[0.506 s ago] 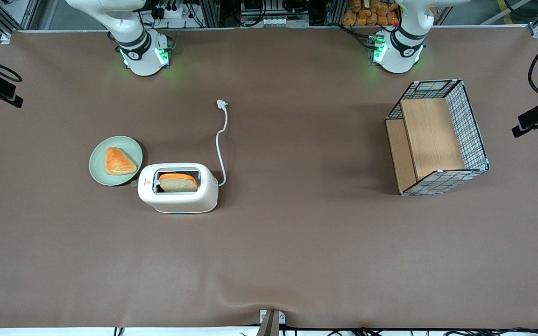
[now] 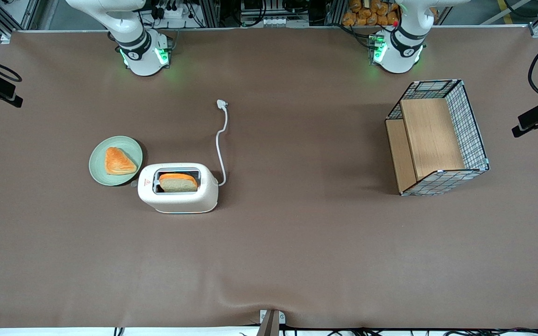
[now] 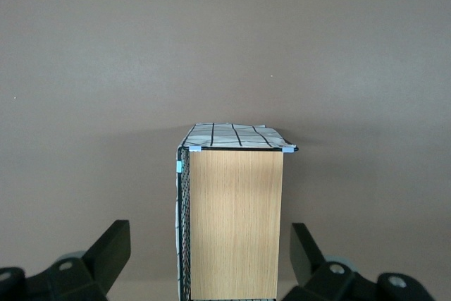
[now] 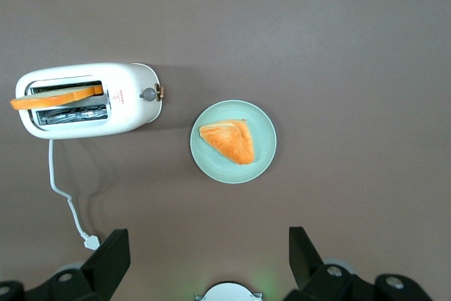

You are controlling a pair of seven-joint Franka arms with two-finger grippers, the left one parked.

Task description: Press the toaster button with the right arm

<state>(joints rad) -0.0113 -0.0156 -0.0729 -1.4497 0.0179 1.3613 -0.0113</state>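
The cream-white toaster (image 2: 178,195) stands on the brown table with a slice of bread (image 2: 178,182) upright in its slot. The toaster button (image 2: 134,184) is a small grey nub on the narrow end by the red logo, facing the green plate. In the right wrist view the toaster (image 4: 134,103) and its button (image 4: 149,93) show far below the camera. My right gripper (image 4: 208,259) is open and empty, high above the table, over the area near the plate and farther from the front camera than it. In the front view both arms' bases and lower links (image 2: 133,42) show.
A green plate (image 2: 98,170) with a triangular toast piece (image 2: 118,161) lies beside the toaster's button end. The white cord (image 2: 221,140) runs from the toaster toward the arm bases. A wire basket with wooden panels (image 2: 437,137) stands toward the parked arm's end.
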